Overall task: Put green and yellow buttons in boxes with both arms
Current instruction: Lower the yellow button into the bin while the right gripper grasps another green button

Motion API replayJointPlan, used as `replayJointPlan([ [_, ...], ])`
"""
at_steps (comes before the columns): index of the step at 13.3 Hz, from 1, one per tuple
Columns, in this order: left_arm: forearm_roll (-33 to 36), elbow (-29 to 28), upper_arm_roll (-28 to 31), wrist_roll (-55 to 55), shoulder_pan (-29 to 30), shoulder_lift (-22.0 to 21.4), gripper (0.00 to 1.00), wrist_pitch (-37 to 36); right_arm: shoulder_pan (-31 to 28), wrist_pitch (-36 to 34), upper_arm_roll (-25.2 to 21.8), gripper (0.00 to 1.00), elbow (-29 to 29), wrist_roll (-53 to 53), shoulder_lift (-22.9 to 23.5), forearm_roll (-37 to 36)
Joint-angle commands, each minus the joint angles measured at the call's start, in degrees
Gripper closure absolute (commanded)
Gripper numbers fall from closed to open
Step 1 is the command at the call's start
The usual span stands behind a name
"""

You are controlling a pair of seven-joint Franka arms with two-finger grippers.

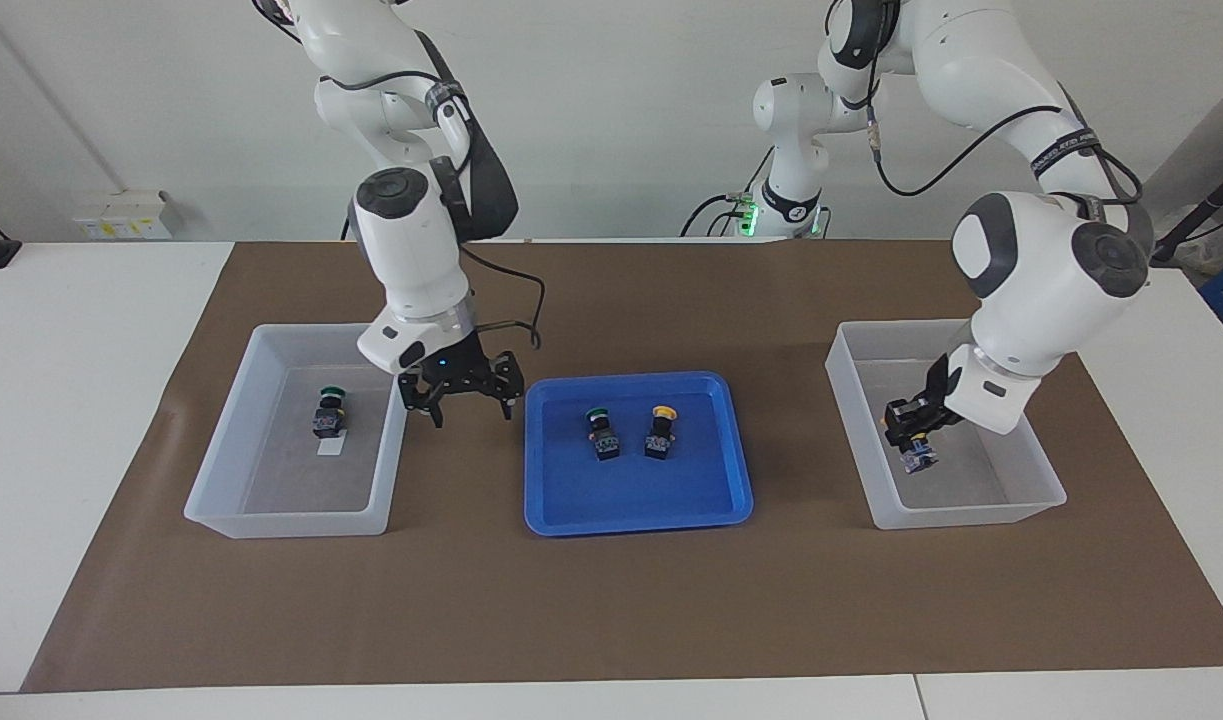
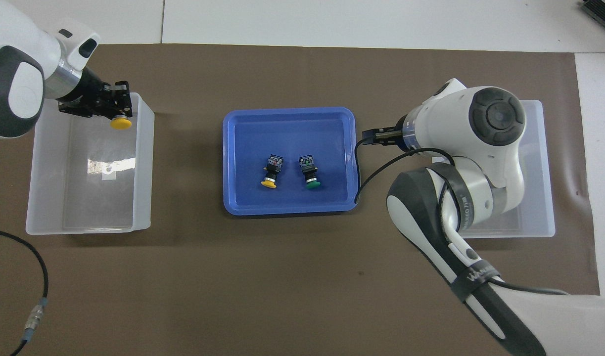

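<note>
Left gripper [image 1: 913, 425], clamped on a yellow button [image 2: 120, 123], is hanging directly over its box [image 1: 1041, 495]; right gripper [image 1: 461, 395], spread wide and empty, is hovering between the other box [image 1: 221, 520] and the blue tray [image 1: 736, 505].

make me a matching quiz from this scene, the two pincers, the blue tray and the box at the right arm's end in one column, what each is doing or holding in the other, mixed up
Things
1. left pincer
2. right pincer
3. blue tray
4. box at the right arm's end

States
A. one green button lies in it
B. open, holding nothing
C. shut on a yellow button, over the other box
D. holds a green-capped button and a yellow-capped button

Pairs: 1-C, 2-B, 3-D, 4-A
</note>
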Motion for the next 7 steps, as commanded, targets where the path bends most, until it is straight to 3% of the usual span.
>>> replayJointPlan([
  [1, 3.41, -3.72, -0.5, 10.19, 3.01, -2.7, 1.0, 1.06, 2.19, 3.38, 0.15, 0.0, 2.11, 4.35, 3.12, 0.03],
  [5, 3.42, -25.41, -0.5, 12.51, 5.83, -9.56, 1.0, 19.32, 7.55, 10.15, 0.06, 0.0, 1.05, 7.51, 7.77, -0.06],
  [7, 3.42, -28.44, -0.42, 12.51, 5.92, -9.66, 1.0, 20.85, 10.54, 12.97, -0.11, 0.0, 1.04, 9.45, 10.24, -0.24],
])
